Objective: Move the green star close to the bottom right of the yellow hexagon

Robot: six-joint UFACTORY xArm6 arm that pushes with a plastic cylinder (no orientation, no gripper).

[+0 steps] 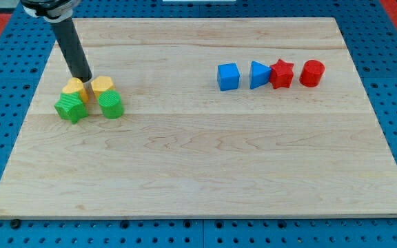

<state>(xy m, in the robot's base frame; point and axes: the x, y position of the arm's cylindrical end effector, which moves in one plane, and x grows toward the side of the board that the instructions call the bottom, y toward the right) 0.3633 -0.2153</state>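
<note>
The green star [69, 108] lies at the board's left side, touching the lower edge of a yellow block [74, 88] that looks like a heart. A second yellow block [102, 85], the hexagon, sits just to its right, with a rounded green block [110, 105] right below it. My tip [86, 78] is down between the two yellow blocks at their upper edges, above and to the right of the green star. The rod leans up toward the view's top left.
A row stands at the upper right: a blue cube [229, 76], a blue triangle [259, 74], a red star [281, 74] and a red cylinder [312, 72]. The wooden board [205, 172] lies on a blue pegboard surface.
</note>
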